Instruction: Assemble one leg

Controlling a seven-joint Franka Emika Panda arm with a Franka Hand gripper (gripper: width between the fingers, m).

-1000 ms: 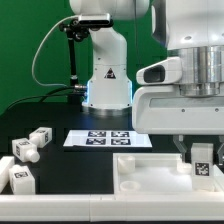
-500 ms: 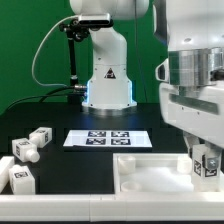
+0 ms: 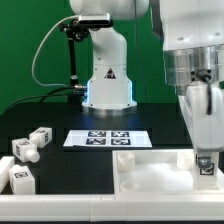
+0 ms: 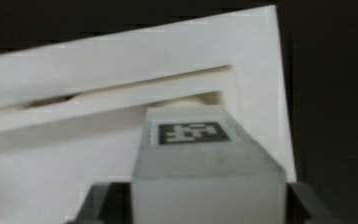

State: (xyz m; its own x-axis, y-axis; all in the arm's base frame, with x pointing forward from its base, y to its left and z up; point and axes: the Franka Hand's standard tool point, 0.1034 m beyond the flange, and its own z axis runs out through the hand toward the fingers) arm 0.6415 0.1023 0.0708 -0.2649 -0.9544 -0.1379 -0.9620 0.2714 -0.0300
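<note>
1 leg (image 4: 197, 160) between closed gripper (image 3: 207, 160) jaws (over tray (image 3: 150, 172) corner)

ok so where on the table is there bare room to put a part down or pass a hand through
Bare black table lies between the three loose legs and the tray, in front of the marker board. More lies between those legs and the robot base. It is crowded at the tray's right corner, where the hand holds a leg.
</note>
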